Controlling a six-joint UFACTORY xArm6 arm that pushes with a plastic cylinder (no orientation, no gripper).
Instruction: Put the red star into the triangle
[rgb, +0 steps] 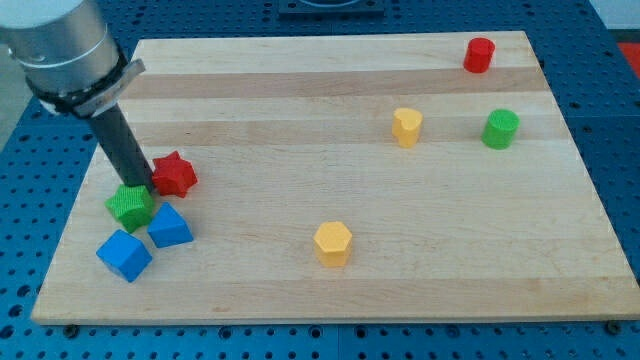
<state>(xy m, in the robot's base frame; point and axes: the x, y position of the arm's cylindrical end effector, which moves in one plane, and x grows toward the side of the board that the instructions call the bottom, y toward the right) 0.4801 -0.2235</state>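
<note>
The red star (174, 174) is sitting at the frame's left on the wooden board (300, 100). My tip (141, 187), a bare rod with no jaws, is touching its left side, just above the green block (130, 206). The blue triangle (169, 227) and blue cube (124, 255) are lying below.

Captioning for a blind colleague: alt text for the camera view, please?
My tip touches the red star from the view's left, above a green block and two blue blocks on a wooden board.
</note>
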